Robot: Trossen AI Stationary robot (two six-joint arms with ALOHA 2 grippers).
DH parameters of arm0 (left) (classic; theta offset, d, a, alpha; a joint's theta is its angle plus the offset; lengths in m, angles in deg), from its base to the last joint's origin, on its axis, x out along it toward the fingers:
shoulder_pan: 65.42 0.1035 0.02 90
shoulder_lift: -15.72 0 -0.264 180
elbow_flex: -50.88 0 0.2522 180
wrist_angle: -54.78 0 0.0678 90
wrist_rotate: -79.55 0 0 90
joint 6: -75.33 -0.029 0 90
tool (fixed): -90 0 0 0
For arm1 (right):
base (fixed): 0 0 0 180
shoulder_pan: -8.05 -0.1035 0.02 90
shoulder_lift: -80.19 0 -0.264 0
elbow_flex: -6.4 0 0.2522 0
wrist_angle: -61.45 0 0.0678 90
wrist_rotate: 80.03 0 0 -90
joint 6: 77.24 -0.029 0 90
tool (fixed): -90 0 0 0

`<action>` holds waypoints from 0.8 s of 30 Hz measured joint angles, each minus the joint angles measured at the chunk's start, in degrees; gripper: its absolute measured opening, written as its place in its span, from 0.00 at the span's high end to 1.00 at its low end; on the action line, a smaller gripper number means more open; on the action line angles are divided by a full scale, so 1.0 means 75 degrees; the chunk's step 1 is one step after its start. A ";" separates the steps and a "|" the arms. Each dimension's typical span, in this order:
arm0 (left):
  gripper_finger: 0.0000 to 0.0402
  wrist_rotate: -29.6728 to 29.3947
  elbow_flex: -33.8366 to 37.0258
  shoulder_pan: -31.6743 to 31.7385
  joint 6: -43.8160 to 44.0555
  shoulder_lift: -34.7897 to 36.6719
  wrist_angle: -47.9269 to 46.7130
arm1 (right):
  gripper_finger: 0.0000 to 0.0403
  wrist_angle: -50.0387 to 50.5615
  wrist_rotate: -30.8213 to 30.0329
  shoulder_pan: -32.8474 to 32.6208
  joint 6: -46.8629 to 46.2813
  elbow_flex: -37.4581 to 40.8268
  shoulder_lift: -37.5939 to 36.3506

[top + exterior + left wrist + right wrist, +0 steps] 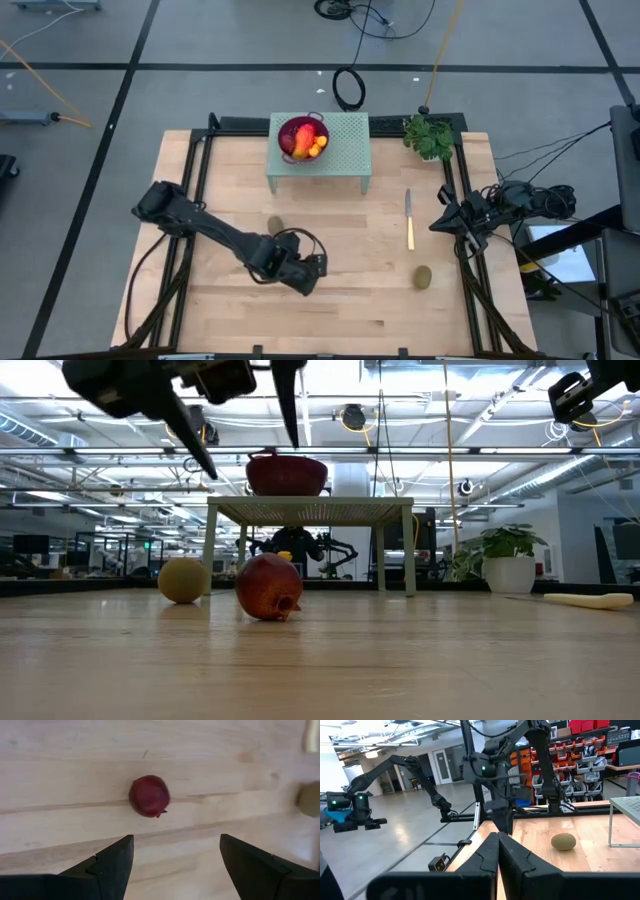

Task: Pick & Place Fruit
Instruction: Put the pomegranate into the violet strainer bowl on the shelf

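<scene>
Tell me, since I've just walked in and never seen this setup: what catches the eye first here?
The left end effector hangs open right above a dark red ball on the bare wood near the table's front. Behind it, a purple bowl of red and orange fruit sits on a pale green stand. The right end effector waits shut at the right edge.

Dark red ball (149,796), brown-green oval (424,277) — purple bowl (303,135), yellow-handled knife (409,222)

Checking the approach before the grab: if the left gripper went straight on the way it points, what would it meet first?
Probably the dark red ball on the table, centred ahead of the left gripper; its fingers are open.
</scene>
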 joint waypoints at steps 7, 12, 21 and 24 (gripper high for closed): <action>0.26 0.0000 0.0000 0.0088 0.0792 -0.0483 -0.0059 | 1.00 0.0023 0.0005 0.0000 0.0001 -0.0003 -0.0003; 0.26 -0.0043 0.0000 0.0240 0.1144 -0.0706 0.0070 | 1.00 0.0027 0.0025 0.0000 0.0001 -0.0003 -0.0003; 0.26 0.0059 0.0000 0.0474 0.1148 -0.0739 0.0032 | 1.00 0.0047 0.0029 0.0000 0.0003 -0.0003 -0.0003; 0.26 0.0356 0.0000 0.0516 0.1153 -0.0741 0.0041 | 1.00 0.0047 0.0029 0.0003 0.0003 -0.0003 -0.0003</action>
